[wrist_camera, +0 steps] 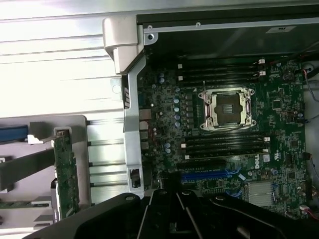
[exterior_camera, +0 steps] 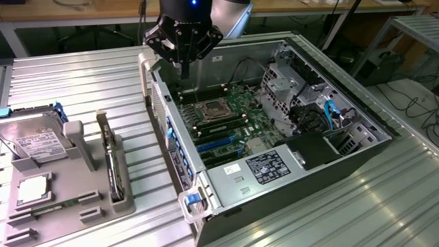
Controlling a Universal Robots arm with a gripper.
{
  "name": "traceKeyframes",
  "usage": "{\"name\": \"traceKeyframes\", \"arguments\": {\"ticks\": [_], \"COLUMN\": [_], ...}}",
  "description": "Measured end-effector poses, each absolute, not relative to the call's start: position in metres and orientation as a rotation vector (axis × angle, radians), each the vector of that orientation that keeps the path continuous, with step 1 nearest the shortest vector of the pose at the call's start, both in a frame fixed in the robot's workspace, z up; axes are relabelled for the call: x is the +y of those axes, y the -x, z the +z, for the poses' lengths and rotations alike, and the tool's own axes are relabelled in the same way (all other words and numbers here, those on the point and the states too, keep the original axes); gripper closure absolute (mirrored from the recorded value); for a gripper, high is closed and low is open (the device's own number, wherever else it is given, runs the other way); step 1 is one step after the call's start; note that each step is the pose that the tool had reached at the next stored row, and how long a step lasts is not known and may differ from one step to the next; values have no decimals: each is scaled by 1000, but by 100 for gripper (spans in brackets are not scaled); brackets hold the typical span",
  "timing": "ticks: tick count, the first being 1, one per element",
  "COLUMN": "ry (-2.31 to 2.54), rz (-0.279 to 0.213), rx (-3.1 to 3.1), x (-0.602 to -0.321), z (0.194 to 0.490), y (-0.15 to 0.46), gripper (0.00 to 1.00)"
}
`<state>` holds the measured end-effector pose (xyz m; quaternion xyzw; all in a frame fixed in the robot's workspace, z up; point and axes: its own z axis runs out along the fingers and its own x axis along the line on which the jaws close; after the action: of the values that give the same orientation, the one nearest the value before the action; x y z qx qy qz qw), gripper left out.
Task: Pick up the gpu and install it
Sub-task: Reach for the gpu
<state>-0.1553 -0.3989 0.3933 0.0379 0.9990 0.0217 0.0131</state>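
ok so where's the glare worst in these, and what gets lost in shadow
Wrist view: the ribbed metal table is blown out almost white, while the top inner wall of the computer case falls into deep shadow. Exterior view: the light is softer, with shiny streaks on the table at that view's lower right, and the motherboard is evenly lit.

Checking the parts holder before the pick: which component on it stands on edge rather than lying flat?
The thin green expansion card with a silver end bracket, upright in the grey holder's slot; the boxy silver hard drive lies label up.
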Motion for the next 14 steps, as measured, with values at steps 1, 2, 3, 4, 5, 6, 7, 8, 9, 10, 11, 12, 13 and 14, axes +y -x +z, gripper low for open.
{"name": "traceKeyframes", "arguments": {"ticks": [1,2,3,4,5,6,7,8,9,10,11,12,13,14], "ry": [-118,-118,-118,-118,-118,-118,-118,-118,-118,-118,-118,-118,-118,-118], "rz": [68,68,68,68,68,68,68,68,68,68,68,68,68,68], "rx": [3113,3112,3113,3112,3112,3112,3112,3113,3112,3113,3112,3112,3112,3113], "x": [-399,-399,-399,-399,-399,-399,-399,-399,-399,-399,-399,-399,-399,-399], "z": [393,393,393,393,393,393,393,393,393,393,393,393,393,393], "y": [156,157,158,159,160,161,162,162,163,164,165,166,167,169], "gripper": [89,89,89,89,89,89,89,89,89,89,89,89,89,89]}}
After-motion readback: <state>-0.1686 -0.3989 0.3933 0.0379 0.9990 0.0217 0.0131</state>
